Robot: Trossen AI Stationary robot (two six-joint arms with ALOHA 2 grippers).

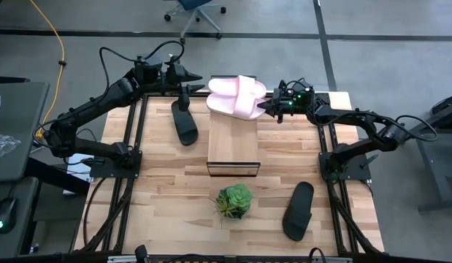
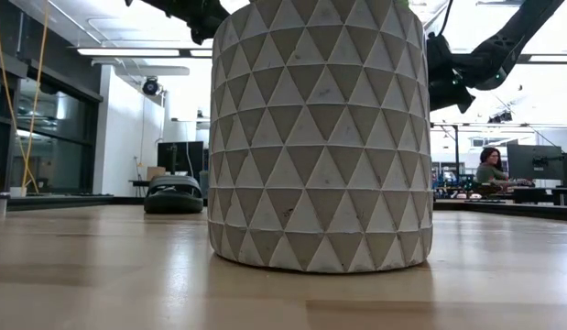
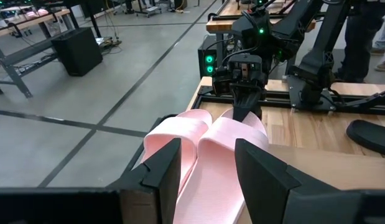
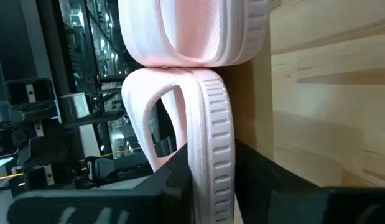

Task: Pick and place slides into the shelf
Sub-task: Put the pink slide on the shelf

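Two pale pink slides (image 1: 236, 96) lie side by side across the far end of the light-wood shelf (image 1: 234, 146), soles on its top. My right gripper (image 1: 272, 107) sits at their right end, shut on the nearer pink slide (image 4: 204, 124). My left gripper (image 1: 198, 77) hovers open just left of the pink pair (image 3: 198, 149) and touches nothing. One black slide (image 1: 184, 121) lies flat on the table left of the shelf and shows in the low view as the black slide (image 2: 173, 194). Another black slide (image 1: 299, 210) lies near the table's near right corner. My right gripper pinches the nearer pink slide between its two fingers at the ribbed sole rim (image 4: 209, 171) of the slide's right end. The fingers (image 3: 245, 111) come in about level from the table's right. The slide rests on the shelf's far end against the other pink slide.
A small green plant (image 1: 234, 201) in a faceted pale pot (image 2: 320, 137) stands just near of the shelf and blocks most of the low view. The nearer half of the shelf top is bare. A person (image 2: 489, 170) sits far off in the room.
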